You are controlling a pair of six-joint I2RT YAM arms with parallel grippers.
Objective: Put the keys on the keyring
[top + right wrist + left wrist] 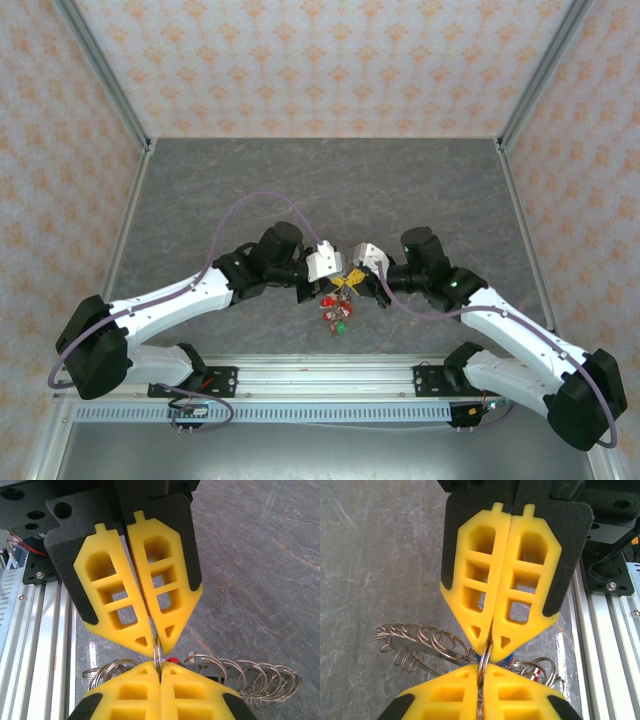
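Since both arms meet mid-table (250,180), this looks like a two-handed hold set up for threading. Left arm (180,295) reaches in from the left, right arm (510,325) from the right, and their wrists nearly touch just ahead of the base rail (320,385).

Left gripper (481,669): yellow fingers pressed together, no visible gap, pinching the thin wire of the keyring (484,661) edge-on. Right gripper (160,666): same story, fully closed on that wire from the opposite side. The fingertips of the two sit tip to tip, almost touching. My read is that each clamps one side of the same short stretch, so the ring can't swing or twist and the split could be worked open.

The keyring sits between the grippers, with its fringe of small wire loops (260,680) fanning out to one side, over the stone-pattern surface. Can't tell whether the loops rest on it.

Keys (338,312): a small cluster with red tags just below the pinch point, on the rail side. A green tag shows too, and a red sliver (171,660) beside the right fingers. Whether any key is threaded yet is too small to call.

Risk, as I judge it, is that thin wire slips out of the soft pads.
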